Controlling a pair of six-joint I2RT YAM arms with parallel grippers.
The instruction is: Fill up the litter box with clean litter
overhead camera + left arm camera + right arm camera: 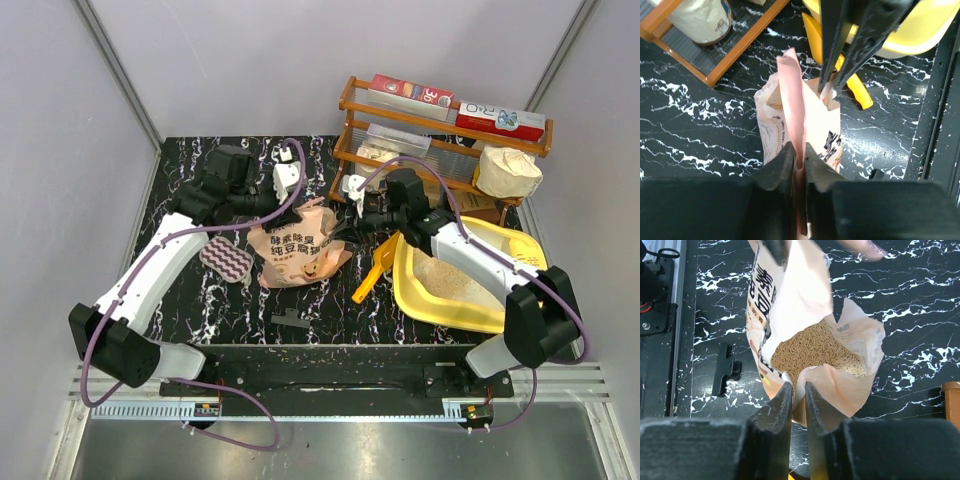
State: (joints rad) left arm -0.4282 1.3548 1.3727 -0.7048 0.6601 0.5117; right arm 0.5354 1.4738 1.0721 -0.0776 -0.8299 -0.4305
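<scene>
The peach-orange litter bag (300, 252) stands open on the black marble table, left of the yellow litter box (520, 245). The box holds a layer of pale beige litter (455, 282). My left gripper (799, 150) is shut on one edge of the bag's mouth (792, 90). My right gripper (799, 389) is shut on the opposite edge of the bag (790, 300). Tan litter pellets (815, 352) show inside the bag. In the top view the left gripper (298, 207) and the right gripper (350, 222) are apart at the bag's top.
A yellow-orange scoop (375, 270) leans at the litter box's left side. A wooden rack (400, 130) with boxes and a white sack (508, 172) stands at the back right. A black clip (291, 320) and a pink striped pad (227, 262) lie on the table.
</scene>
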